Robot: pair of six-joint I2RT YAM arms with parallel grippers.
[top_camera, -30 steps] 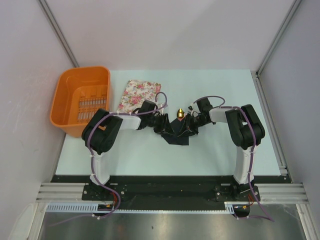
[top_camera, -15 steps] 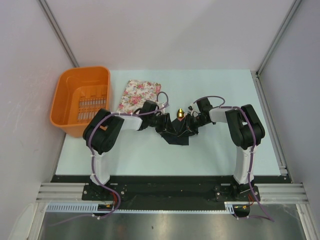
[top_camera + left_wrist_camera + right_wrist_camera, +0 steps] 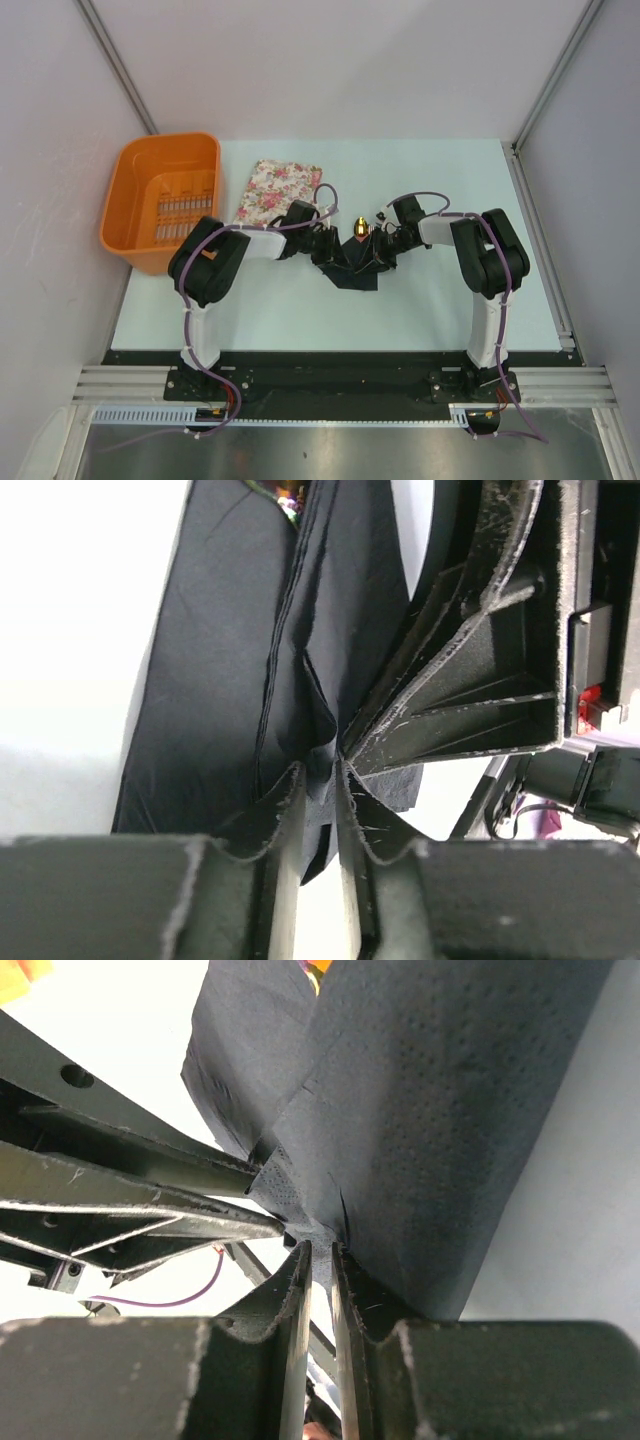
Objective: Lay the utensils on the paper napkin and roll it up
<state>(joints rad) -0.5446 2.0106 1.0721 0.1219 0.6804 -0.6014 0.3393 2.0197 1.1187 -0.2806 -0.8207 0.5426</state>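
The folded paper napkin (image 3: 215, 670) is gripped by the left tool (image 3: 318, 780) and, opposite, by the right tool (image 3: 321, 1255); the utensils (image 3: 359, 223) are seen protruding at its far edge

Basket (image 3: 118, 205) at the desk's (image 3: 440, 175) far-left corner, cloth (image 3: 278, 190) just right of it. Napkin (image 3: 356, 272) lies mid-desk, with the spoon (image 3: 360, 225) at its far end.
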